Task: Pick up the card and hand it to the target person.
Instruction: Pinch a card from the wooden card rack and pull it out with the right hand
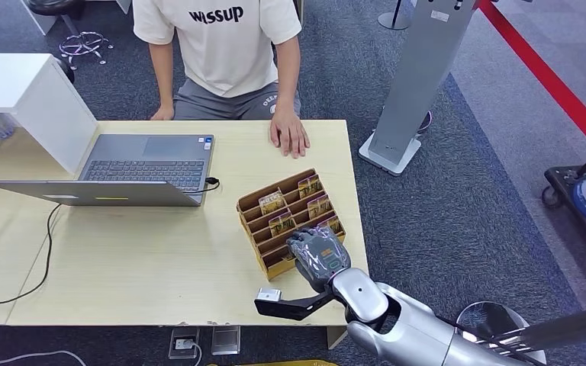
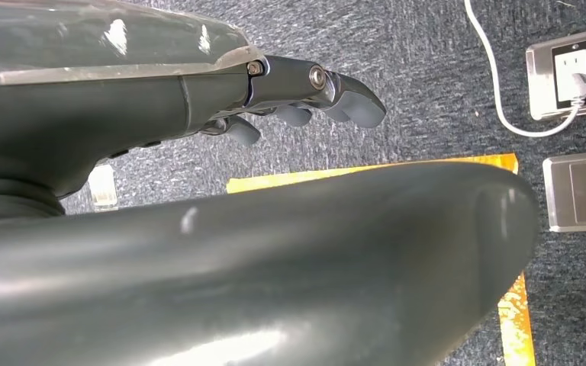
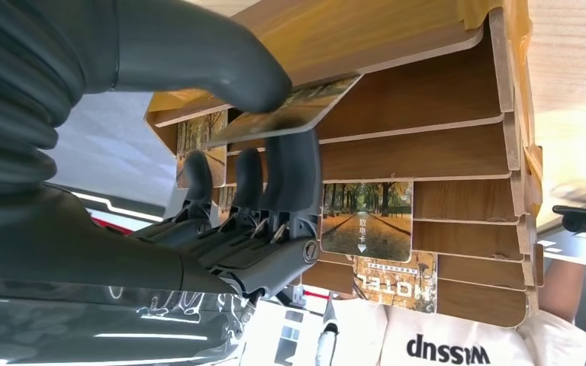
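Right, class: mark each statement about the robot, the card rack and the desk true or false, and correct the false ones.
1. The right hand pinches a card at the wooden card rack. True.
2. The laptop is closed. False: it is open.
3. The left hand holds a card. False: it holds nothing and hangs over the carpet.
4. The person's hand rests on the desk. True.
5. The rack's slots hold no cards. False: several cards sit in them.

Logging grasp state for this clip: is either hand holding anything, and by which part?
The right hand pinches a card by its near edge, thumb against finger, at the wooden card rack. The left hand holds nothing.
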Robot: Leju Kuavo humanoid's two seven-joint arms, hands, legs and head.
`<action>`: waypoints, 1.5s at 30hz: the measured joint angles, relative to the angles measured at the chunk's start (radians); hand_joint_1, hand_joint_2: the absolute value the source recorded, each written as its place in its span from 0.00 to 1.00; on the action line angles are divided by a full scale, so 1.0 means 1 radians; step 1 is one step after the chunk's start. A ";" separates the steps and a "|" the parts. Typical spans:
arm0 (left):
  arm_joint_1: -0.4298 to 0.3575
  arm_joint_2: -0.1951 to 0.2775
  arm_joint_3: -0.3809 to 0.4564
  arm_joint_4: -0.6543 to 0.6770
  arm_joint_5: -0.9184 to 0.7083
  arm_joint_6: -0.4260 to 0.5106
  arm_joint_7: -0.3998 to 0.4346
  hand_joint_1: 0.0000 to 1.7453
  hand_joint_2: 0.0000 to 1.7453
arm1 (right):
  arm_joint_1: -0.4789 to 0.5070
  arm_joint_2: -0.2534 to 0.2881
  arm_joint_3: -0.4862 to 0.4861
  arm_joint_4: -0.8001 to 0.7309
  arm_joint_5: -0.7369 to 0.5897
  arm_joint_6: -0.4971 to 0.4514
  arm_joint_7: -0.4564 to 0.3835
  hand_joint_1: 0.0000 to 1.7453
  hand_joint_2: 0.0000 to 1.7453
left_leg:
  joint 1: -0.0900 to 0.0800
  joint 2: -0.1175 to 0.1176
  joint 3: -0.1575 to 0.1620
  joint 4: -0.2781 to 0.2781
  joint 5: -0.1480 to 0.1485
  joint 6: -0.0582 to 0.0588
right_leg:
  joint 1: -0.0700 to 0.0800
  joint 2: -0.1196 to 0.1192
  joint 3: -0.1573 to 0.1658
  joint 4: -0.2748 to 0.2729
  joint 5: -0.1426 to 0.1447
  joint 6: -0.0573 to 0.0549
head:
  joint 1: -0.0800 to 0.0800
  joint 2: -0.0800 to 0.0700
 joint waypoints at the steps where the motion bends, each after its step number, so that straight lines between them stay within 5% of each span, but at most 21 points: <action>1: 0.000 0.000 0.000 0.000 0.000 0.000 0.000 0.00 0.00 | 0.000 0.000 0.000 0.000 0.000 0.000 0.000 0.71 1.00 | 0.000 0.000 0.000 0.000 0.000 0.000 | 0.000 0.000 0.000 0.000 0.000 0.000 | 0.000 0.000; 22: 0.000 0.000 0.000 0.000 0.004 -0.025 -0.021 0.00 0.00 | -0.002 0.000 0.000 0.000 -0.008 0.001 -0.015 0.82 1.00 | 0.000 0.000 0.000 0.000 0.000 0.000 | 0.000 0.000 0.000 0.000 0.000 0.000 | 0.000 0.000; 40: 0.001 0.000 0.000 0.000 0.008 -0.024 -0.036 0.00 0.00 | -0.005 0.001 -0.001 -0.001 -0.022 -0.004 -0.019 0.82 1.00 | 0.000 0.000 0.000 0.000 0.000 0.000 | 0.000 0.000 0.000 0.000 0.000 0.000 | 0.000 0.000; 45: 0.005 0.000 0.000 0.000 0.018 -0.018 -0.036 0.00 0.00 | -0.015 -0.006 -0.017 -0.030 -0.116 0.027 0.015 0.82 1.00 | 0.000 0.000 0.000 0.000 0.000 0.000 | 0.000 0.000 0.000 0.000 0.000 0.000 | 0.000 0.000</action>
